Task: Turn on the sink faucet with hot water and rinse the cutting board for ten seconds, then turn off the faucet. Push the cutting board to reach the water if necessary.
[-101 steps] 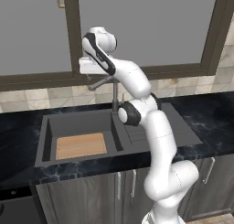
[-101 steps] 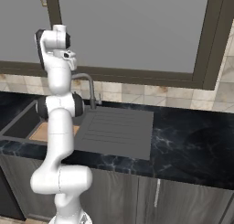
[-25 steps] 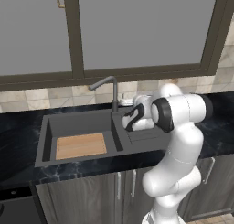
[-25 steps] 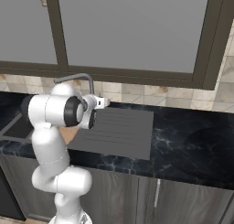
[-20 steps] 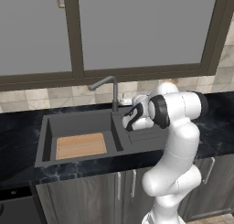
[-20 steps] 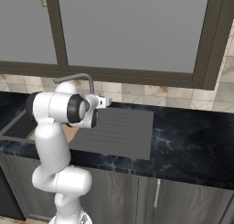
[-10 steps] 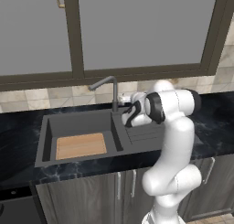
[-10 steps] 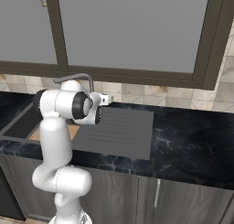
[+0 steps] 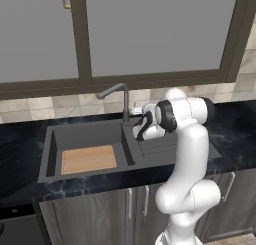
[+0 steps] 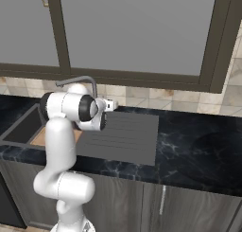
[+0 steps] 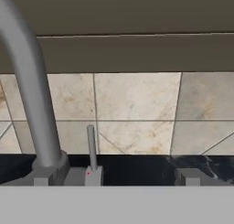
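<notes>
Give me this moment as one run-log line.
phase: approaching lever | gripper: open, empty, beside sink faucet | lever: upright, untouched | water: none | cutting board: dry in sink

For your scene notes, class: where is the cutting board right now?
In the left base view the cutting board lies flat on the floor of the sink, left of the faucet and the gripper.
</notes>
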